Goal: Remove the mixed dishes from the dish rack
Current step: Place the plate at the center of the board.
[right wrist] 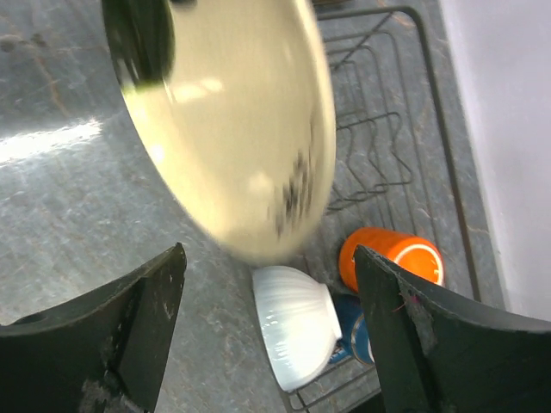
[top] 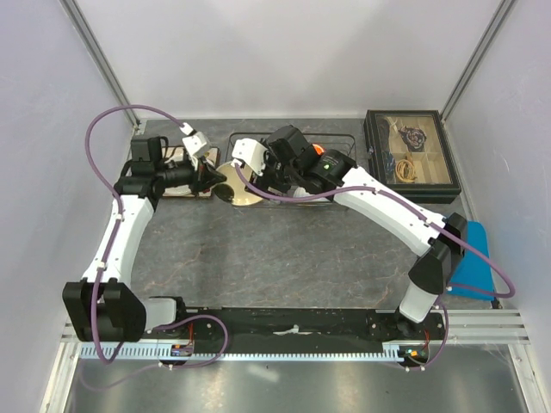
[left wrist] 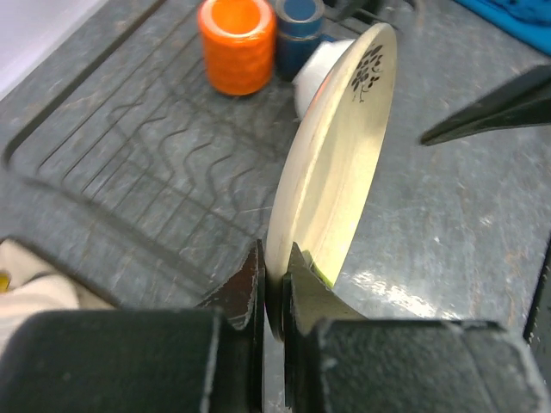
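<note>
Grey surface, white walls. Far left, a cream piece (left wrist: 30, 280) lies outside the rack (left wrist: 146, 163), probably already unloaded. My left hand (left wrist: 274, 284) is clamped on the rim of the plate (left wrist: 331, 163), which hangs on edge above the rack's left end. My right hand (right wrist: 269, 254) gapes wide, empty. Left in the rack: white bowl (right wrist: 297, 323), orange cup (right wrist: 392, 254), blue mug (right wrist: 353, 331).

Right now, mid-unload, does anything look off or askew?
Nothing spilled or broken. One oddity: the round pale plate hangs on edge, pinched only at its rim by the left hand; the right hand stands open, clear of it.
</note>
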Robot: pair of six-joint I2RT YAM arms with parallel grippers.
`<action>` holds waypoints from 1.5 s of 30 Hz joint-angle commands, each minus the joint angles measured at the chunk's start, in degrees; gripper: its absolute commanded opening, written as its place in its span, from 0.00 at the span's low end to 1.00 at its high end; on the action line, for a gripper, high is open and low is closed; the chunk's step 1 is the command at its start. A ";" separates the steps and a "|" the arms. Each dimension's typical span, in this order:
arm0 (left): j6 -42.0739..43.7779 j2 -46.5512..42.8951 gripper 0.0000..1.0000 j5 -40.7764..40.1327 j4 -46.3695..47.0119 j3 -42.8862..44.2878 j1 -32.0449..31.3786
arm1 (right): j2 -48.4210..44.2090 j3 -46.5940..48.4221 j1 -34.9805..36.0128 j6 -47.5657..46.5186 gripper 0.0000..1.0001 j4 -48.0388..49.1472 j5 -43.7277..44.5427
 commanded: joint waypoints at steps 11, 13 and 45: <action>-32.65 8.32 0.02 -1.49 21.00 0.77 19.01 | -4.45 -4.66 0.08 2.03 0.90 7.16 7.87; -35.12 9.29 0.02 -4.91 22.33 0.51 19.98 | -4.54 -4.92 0.08 2.03 0.90 7.25 7.78; -50.43 30.64 0.02 -19.25 25.41 4.02 26.92 | -11.39 -15.91 0.17 0.54 0.91 9.88 8.05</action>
